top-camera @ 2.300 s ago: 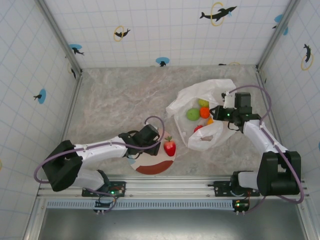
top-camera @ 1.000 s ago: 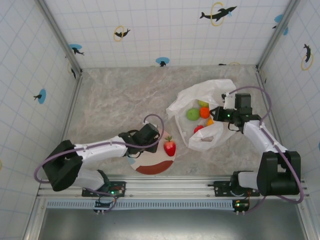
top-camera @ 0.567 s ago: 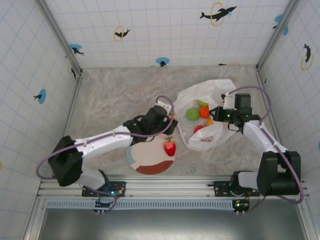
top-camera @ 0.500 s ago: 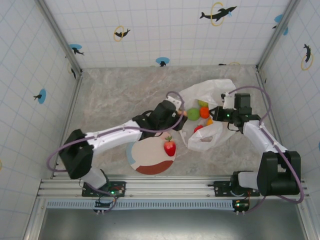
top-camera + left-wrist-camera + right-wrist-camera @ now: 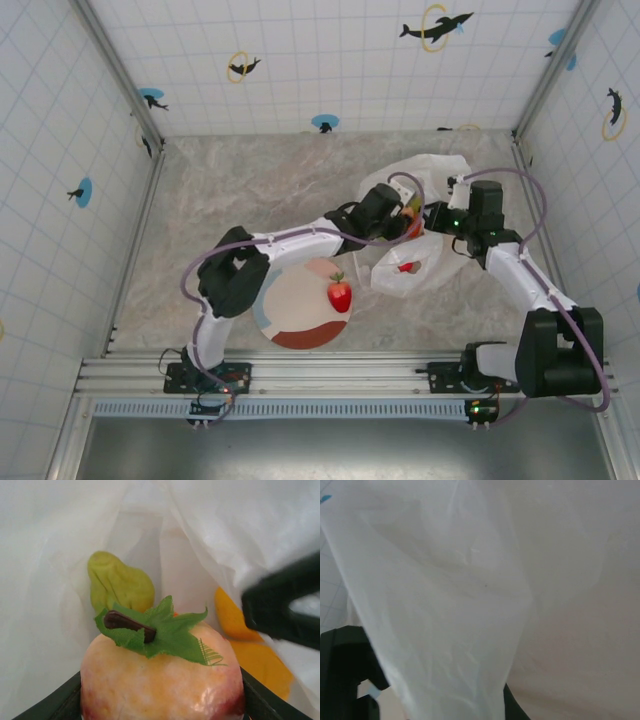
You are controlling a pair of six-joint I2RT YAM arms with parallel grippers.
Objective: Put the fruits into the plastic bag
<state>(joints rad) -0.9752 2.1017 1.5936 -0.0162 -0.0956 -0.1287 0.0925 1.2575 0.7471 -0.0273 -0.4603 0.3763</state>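
Since the earlier frame the left arm has swung off the plate point(image 5: 290, 325), across the bench point(image 5: 230, 190), and now reaches into the mouth of the plastic bag point(image 5: 420, 275). The left gripper point(image 5: 405, 214) is clamped on the apple point(image 5: 162, 675); in the left wrist view a dark finger presses each flank of the fruit, with stem and leaf upward. The apple sits at the bag opening, above the fruit already inside: the pear point(image 5: 117, 582) lies behind it and the orange citrus pieces point(image 5: 235, 617) to the right. The right gripper point(image 5: 438, 217) is closed on the bag's rim, holding the film raised; its dark body shows close at the right of the left wrist view. One strawberry point(image 5: 340, 294) is on the plate, outside the bag. Assessment: the step in hand is the release. The apple should go a little deeper, past the rim and over the open space beside the pear, before the fingers part, so it drops inside and does not roll back out. Clearance to the right gripper looks tight; the approach should be kept left of it. The bag hold should be maintained until the left arm is clear of the film.
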